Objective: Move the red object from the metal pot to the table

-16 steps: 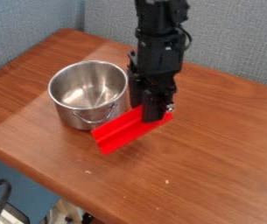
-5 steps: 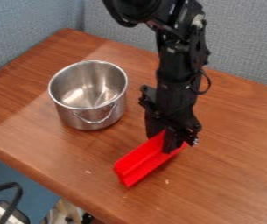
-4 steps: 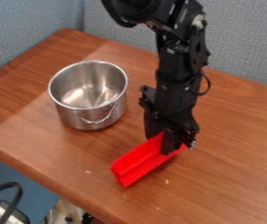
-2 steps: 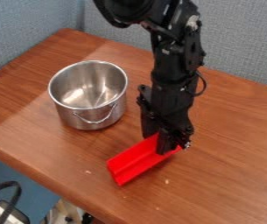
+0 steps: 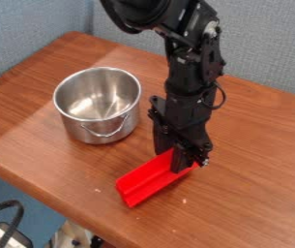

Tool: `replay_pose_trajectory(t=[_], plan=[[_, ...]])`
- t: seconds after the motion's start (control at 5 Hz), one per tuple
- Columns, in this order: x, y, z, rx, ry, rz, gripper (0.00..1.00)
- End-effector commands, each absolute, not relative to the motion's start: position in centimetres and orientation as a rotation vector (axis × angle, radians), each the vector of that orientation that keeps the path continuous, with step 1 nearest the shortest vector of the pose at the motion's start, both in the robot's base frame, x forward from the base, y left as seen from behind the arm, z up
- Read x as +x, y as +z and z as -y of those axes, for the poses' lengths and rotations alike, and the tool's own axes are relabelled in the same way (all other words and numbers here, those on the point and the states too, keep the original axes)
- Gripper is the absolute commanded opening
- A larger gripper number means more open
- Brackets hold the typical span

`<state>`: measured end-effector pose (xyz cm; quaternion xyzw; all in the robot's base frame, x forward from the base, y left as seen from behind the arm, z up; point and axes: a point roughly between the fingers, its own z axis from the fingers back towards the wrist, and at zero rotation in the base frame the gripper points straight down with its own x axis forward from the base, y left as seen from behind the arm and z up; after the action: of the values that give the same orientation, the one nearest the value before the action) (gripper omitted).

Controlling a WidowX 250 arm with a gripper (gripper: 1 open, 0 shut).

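Observation:
The red object [image 5: 150, 183], a bright red angled bar, lies low on the table [image 5: 259, 174] to the right of the metal pot [image 5: 97, 104], outside it. My gripper [image 5: 184, 158] points straight down and is shut on the bar's upper right end. The bar's lower left end rests near the table's front edge. The shiny round pot stands empty at the left of the tabletop, apart from the bar and the arm.
The black arm [image 5: 189, 58] rises from the gripper toward the top of the view. A blue wall [image 5: 34, 24] stands behind the table. The table's front edge [image 5: 73, 215] runs just below the bar.
The red bar and the gripper have shifted slightly to the left since a second ago; the grip stays shut. Earlier still, the bar was held close beside the pot.

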<state>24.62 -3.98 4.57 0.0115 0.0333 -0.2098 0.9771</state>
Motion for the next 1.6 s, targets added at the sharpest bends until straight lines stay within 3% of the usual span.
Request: replay_pose_trajectory(t=[0.0,0.8,1.4], plan=[[25.3,7.4,3.8,0.047,-0.522,-0.014,0.00],[24.1,11.9,1.0,0.033,-0.712,-0.045,0.00],[23.7,12.4,1.9,0.023,-0.677,-0.019,0.00]])
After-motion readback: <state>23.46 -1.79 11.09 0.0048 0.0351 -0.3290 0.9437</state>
